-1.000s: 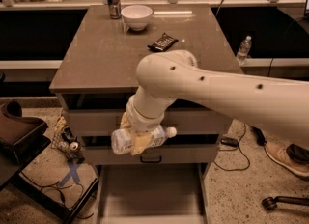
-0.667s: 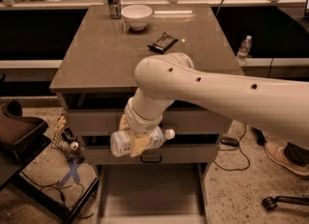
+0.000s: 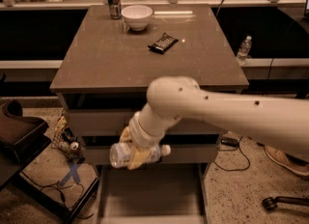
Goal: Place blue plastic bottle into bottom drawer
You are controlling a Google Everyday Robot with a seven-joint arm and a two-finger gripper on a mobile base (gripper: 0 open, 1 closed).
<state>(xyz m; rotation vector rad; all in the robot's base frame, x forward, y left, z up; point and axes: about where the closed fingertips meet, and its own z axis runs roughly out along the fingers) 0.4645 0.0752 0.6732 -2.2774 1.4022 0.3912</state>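
The blue plastic bottle [image 3: 123, 154] is pale and translucent with a white cap at its right end. It lies sideways in my gripper [image 3: 135, 154], whose yellowish fingers [image 3: 139, 159] are shut around its middle. My white arm reaches in from the right. The bottle hangs in front of the cabinet's drawer fronts, above the back of the open bottom drawer [image 3: 149, 194], a wide grey tray pulled out toward the camera with a bare floor.
On the cabinet top [image 3: 96, 59] stand a blue-silver can [image 3: 113, 0], a white bowl [image 3: 137, 16] and a dark snack packet [image 3: 162, 42]. A small clear water bottle [image 3: 244, 49] stands on the right ledge. Clutter and cables lie on the floor at left.
The arm and the held bottle have shifted slightly lower, toward the open drawer. Nothing else moved.
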